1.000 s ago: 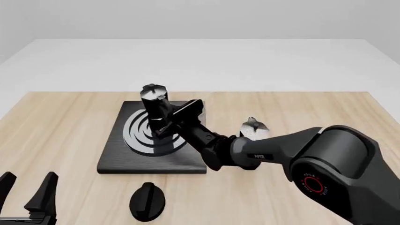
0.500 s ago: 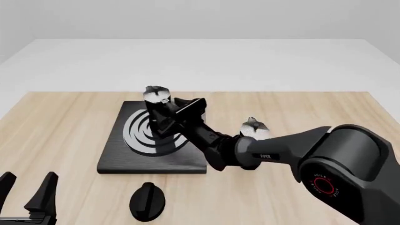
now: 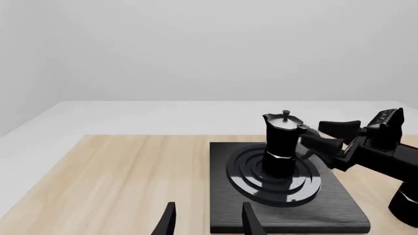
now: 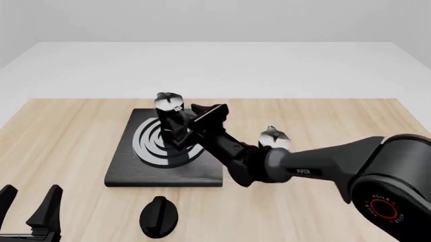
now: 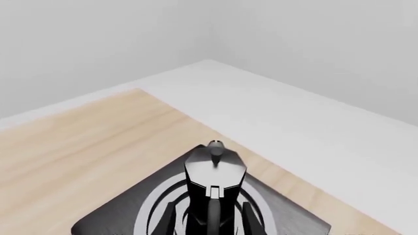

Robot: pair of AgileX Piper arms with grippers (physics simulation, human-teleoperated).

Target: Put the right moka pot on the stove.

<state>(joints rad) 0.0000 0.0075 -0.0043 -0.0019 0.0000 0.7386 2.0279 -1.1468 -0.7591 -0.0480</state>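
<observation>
The right moka pot (image 4: 169, 117), black with a silvery lid, stands upright on the burner rings of the stove (image 4: 128, 174). It shows again as the pot (image 3: 282, 144) and the pot (image 5: 213, 188). My right gripper (image 4: 196, 124) is open just right of it. Its fingers (image 5: 171, 221) flank the pot's black side handle without pressing on it. The other moka pot (image 4: 272, 136) stands on the table right of the stove, partly hidden behind my right arm. My left gripper (image 4: 30, 197) hangs open and empty near the front left corner.
A small black oval knob (image 4: 159, 217) lies on the wood in front of the stove. The right arm stretches low across the table from the right, over the stove's right edge. Bare tabletop lies left of the stove.
The right gripper's fingers have spread apart and let go of the pot, which now rests on the rings. The right arm has shifted slightly rightward. The left arm has not moved.
</observation>
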